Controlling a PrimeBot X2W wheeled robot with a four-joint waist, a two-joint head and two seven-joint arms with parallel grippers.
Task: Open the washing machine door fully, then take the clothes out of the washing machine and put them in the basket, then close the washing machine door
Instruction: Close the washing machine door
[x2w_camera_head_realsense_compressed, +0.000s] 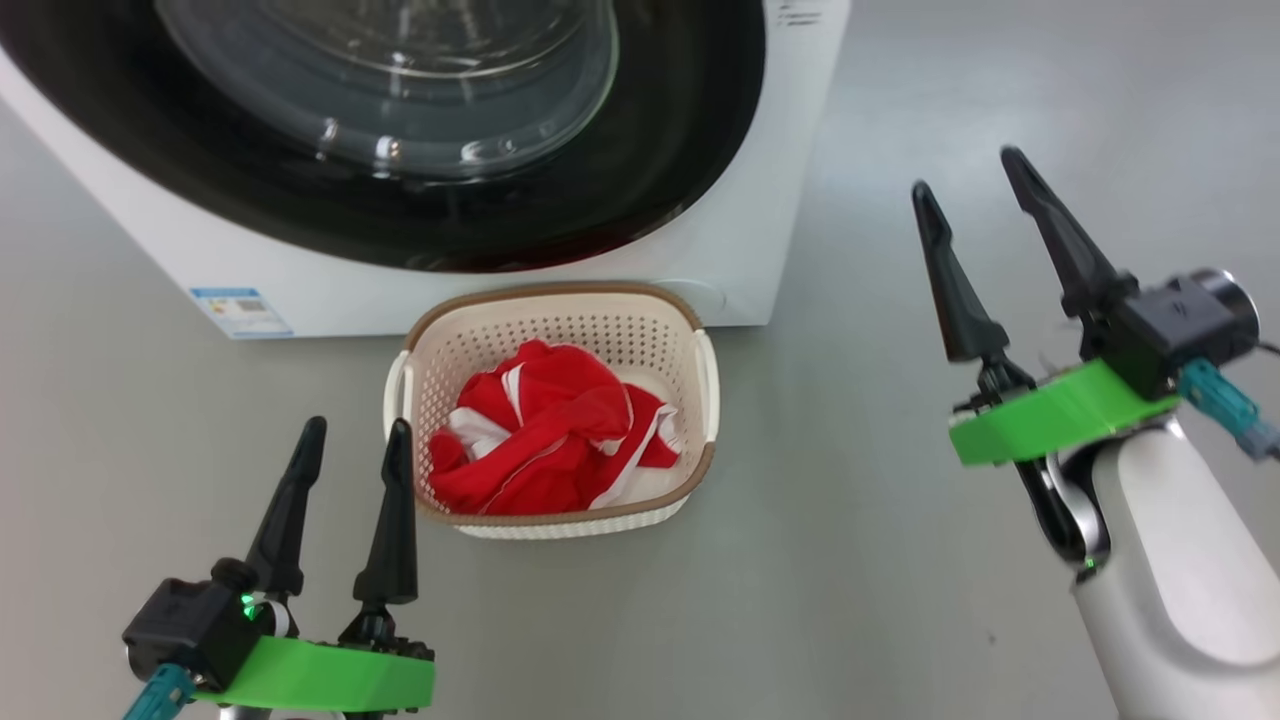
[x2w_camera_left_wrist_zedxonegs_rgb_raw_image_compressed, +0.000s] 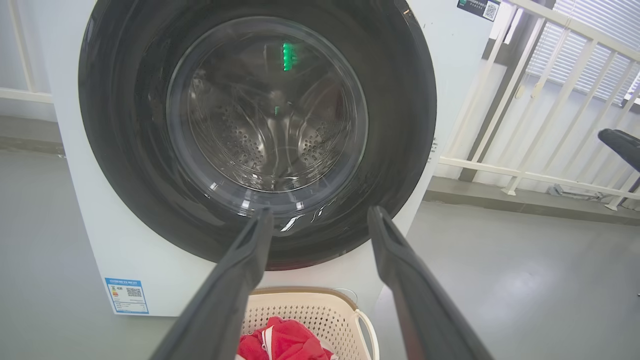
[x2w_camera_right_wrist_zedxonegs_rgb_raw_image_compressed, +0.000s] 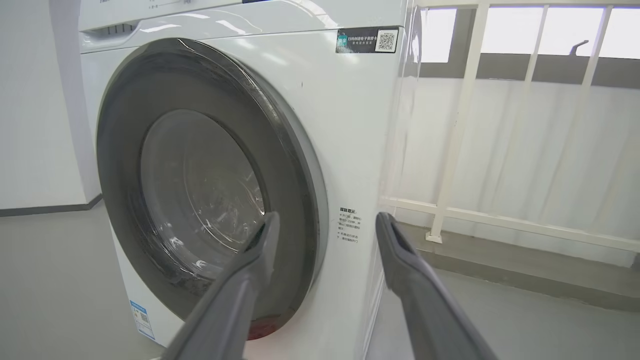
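All three stages of the task read as complete, judged from the present layout. The washing machine door (x2w_camera_head_realsense_compressed: 400, 130) lies flush against the front of the washing machine (x2w_camera_head_realsense_compressed: 745, 240); whether the latch has engaged cannot be confirmed. Through the glass, the left wrist view presents bare perforated steel in the drum (x2w_camera_left_wrist_zedxonegs_rgb_raw_image_compressed: 265, 130), with no red fabric. The clothes (x2w_camera_head_realsense_compressed: 555, 440) lie bunched in the basket (x2w_camera_head_realsense_compressed: 560, 293), red folds with white trim, covering most of its base and sitting below the rim. The basket stands on the floor (x2w_camera_head_realsense_compressed: 850, 560) just in front of the machine, beneath the door. Left gripper (x2w_camera_head_realsense_compressed: 357, 428): fingers spread, empty, beside the basket's left side. Right gripper (x2w_camera_head_realsense_compressed: 965, 172): fingers spread, empty, well to the right of the basket. No step appears outstanding beyond verifying door closure.
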